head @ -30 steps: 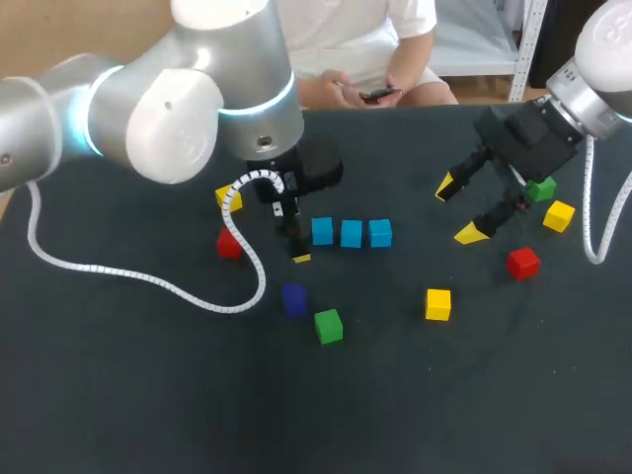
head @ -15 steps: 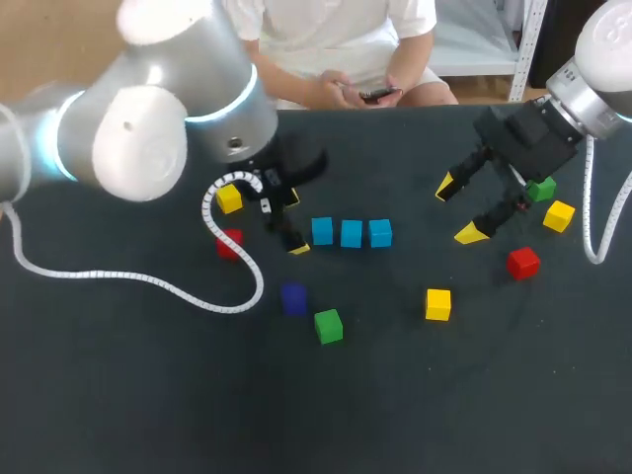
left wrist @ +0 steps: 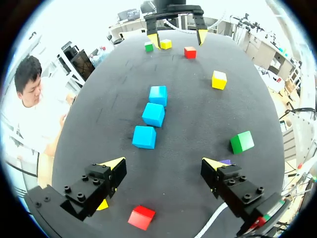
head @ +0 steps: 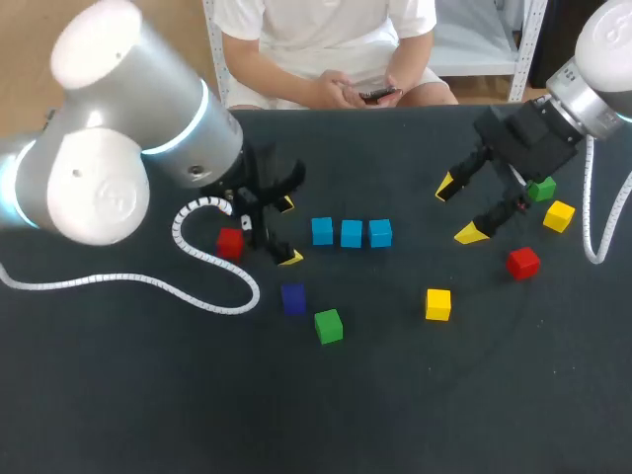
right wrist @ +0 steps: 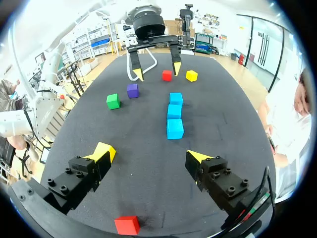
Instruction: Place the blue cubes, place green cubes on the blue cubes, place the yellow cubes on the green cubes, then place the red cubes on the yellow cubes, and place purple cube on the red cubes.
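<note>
green cube [head: 328, 325] near the blue cubes [head: 351, 233] is judged light, rigid, best taken by opposite faces; left end effector [head: 286, 232] is held wide open, empty.

No readable text, label, brand, number or sign found on the cubes [head: 351, 233] or the table [head: 474, 395].
</note>
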Motion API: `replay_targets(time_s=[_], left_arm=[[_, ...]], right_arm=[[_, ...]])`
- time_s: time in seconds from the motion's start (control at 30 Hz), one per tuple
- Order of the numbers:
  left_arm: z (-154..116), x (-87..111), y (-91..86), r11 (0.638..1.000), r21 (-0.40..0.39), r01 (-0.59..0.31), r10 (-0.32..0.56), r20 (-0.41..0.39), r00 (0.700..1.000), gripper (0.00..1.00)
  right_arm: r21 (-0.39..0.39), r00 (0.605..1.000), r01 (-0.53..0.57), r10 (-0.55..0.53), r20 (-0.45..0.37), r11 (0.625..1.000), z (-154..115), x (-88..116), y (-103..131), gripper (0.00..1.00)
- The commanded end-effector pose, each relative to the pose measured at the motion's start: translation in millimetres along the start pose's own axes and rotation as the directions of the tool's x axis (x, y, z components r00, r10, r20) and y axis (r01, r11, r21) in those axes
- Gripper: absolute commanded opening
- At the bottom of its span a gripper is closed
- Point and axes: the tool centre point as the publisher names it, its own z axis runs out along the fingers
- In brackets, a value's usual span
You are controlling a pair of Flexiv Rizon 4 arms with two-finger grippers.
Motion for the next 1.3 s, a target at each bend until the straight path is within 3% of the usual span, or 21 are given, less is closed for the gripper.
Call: replay_targets(time_s=[0.03,0.43,1.07,1.3], left_arm=[[3.4,-0.1,-4.0,1.0,-0.001,0.001,-0.001,0.031,1.0,1.0],[10.3,-5.2,-7.1,1.0,0.016,-0.008,0.006,0.075,0.997,1.0],[32.5,-18.9,24.8,0.996,0.068,-0.051,0.044,0.097,0.994,1.0],[45.3,-10.2,28.0,0.996,0.078,-0.039,0.032,0.093,0.995,1.0]], right_arm=[[0.0,1.0,0.001,-0.001,0.001,1.0,0.0,0.1,0.0,1.0],[0.0,1.0,0.001,-0.001,0.001,1.0,0.0,0.1,0.0,1.0],[0.0,1.0,0.001,-0.001,0.001,1.0,0.0,0.1,0.0,1.0],[0.0,1.0,0.001,-0.001,0.001,1.0,0.0,0.1,0.0,1.0]])
